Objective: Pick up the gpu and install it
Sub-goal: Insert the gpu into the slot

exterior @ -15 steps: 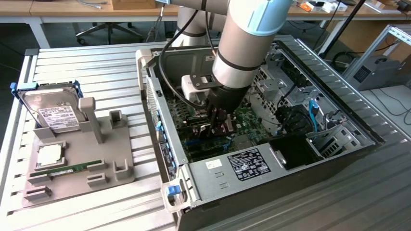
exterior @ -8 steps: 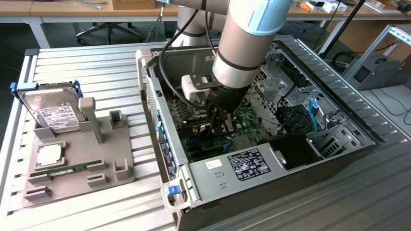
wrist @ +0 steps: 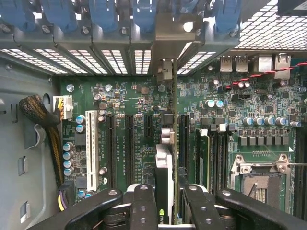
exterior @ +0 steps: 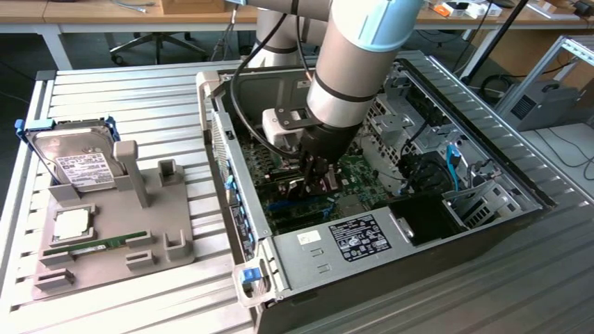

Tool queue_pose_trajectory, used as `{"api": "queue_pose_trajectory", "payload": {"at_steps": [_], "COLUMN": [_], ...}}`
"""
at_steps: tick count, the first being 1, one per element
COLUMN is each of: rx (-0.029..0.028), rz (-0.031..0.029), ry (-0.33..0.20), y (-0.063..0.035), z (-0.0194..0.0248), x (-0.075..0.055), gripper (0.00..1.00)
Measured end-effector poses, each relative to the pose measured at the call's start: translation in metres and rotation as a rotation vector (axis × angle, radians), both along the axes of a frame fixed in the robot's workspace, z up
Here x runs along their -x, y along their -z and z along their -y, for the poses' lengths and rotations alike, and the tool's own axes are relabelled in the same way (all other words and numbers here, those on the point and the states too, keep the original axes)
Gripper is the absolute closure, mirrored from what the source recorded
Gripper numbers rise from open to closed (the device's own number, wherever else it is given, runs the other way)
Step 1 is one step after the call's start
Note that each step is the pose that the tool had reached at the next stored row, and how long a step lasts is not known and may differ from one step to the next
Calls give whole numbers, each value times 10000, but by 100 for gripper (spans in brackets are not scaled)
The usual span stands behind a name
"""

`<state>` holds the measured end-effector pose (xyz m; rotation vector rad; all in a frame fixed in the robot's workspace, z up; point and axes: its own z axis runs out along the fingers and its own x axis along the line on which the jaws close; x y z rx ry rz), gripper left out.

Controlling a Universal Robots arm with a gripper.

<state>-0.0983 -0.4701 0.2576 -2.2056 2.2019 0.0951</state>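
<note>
The claw (wrist: 169, 191) is clenched on the gpu (wrist: 164, 163), one finger on each face, with the card standing on edge between them. The arm (exterior: 357, 62) reaches down into the open computer case (exterior: 519, 188), which surrounds the claw on every side. Well away from the claw, outside the case, sits a grey holder tray (exterior: 111, 216) carrying a hard drive (exterior: 79, 163) and a green memory stick (exterior: 97, 243).

Directly beneath the claw lies the motherboard (wrist: 129, 96). The card runs forward from the claw toward the case's rear wall, and its silvery bracket (wrist: 165, 72) reaches up to the row of vented slot covers (wrist: 115, 60) there. Black expansion slots (wrist: 129, 143) run parallel on either side of the card; a white slot (wrist: 91, 143) lies further off to one side, and the empty processor socket (wrist: 259, 177) to the other.

The pick-up looks done and the installing step is in hand. Whether the card's lower edge has entered a slot cannot be told. Seating it would call for the edge to stay parallel over its slot, the bracket to line up with the rear opening, and a straight, even press.
</note>
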Motion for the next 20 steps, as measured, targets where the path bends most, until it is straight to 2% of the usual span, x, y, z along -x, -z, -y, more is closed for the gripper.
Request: {"api": "queue_pose_trajectory", "payload": {"at_steps": [16, 20], "rx": [0, 1], "rz": [0, 34], "ry": [-1, -1], "y": [46, 94], "z": [0, 0], "x": [0, 2], "gripper": [73, 73]}}
